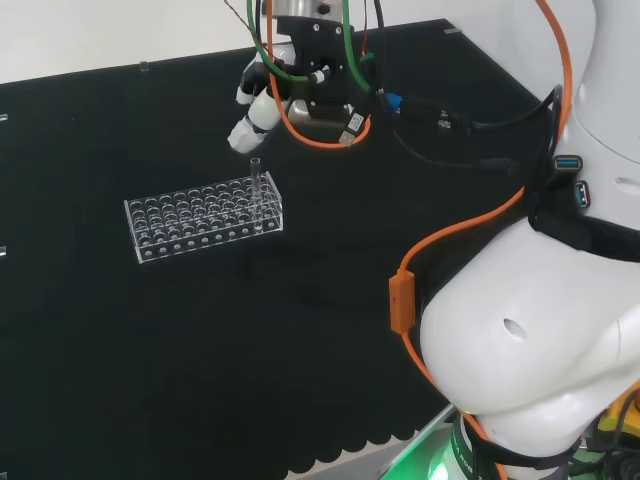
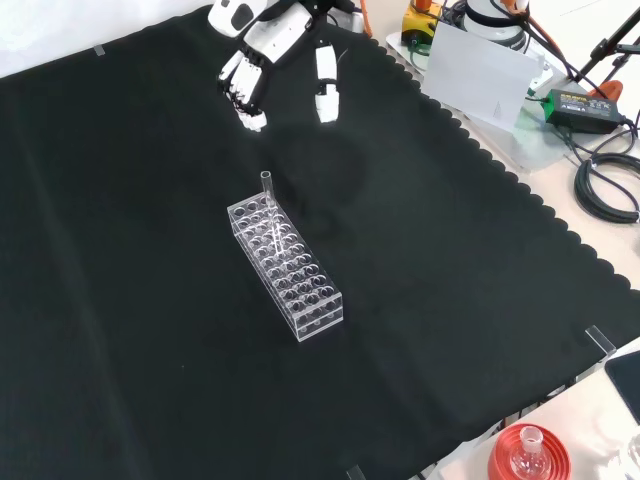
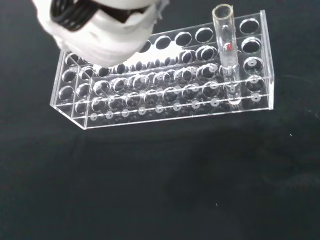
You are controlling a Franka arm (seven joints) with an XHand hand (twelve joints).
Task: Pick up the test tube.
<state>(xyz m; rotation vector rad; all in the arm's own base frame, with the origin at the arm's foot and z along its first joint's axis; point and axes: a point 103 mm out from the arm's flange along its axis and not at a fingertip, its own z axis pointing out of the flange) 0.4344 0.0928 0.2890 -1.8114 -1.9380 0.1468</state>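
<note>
A clear test tube (image 1: 256, 177) (image 2: 267, 187) (image 3: 226, 55) stands upright in a hole near one end of a clear plastic rack (image 1: 203, 217) (image 2: 286, 256) (image 3: 165, 85) on the black cloth. My hand (image 1: 257, 108) (image 2: 262, 52) (image 3: 100, 30) hovers above and beyond that end of the rack, apart from the tube. Its fingers (image 2: 243, 90) are partly bent, the thumb (image 2: 325, 88) held apart, and nothing is between them.
A red ribbed stand with a small flask (image 2: 528, 452) sits at the cloth's near right corner in the front view. Cables, a white sheet and a power brick (image 2: 578, 104) lie off the cloth at the right.
</note>
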